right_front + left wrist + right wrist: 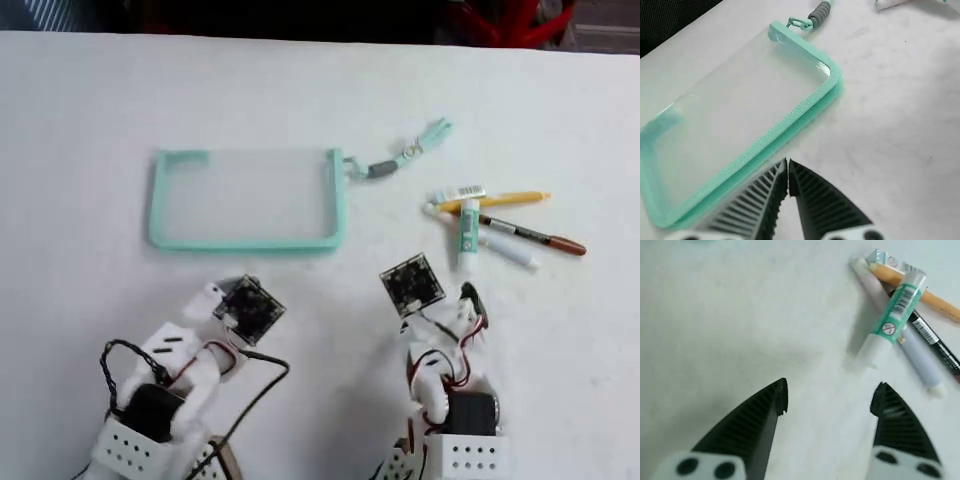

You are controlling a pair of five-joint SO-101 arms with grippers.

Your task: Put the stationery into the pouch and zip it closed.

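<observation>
The left gripper (788,167), fingers pressed together, hovers just beside the pouch (790,126). The right gripper (832,392), spread wide, sits near the stationery (897,307) on the table (740,315).

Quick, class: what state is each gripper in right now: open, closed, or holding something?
Left gripper: closed, holding nothing, near the pouch.
Right gripper: open, empty, short of the stationery.

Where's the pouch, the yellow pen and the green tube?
pouch (250,245), high view, on its green edge nearest the arms.
yellow pen (515,199), high view, on the middle of its barrel.
green tube (896,310), right wrist view, on its green label.
</observation>
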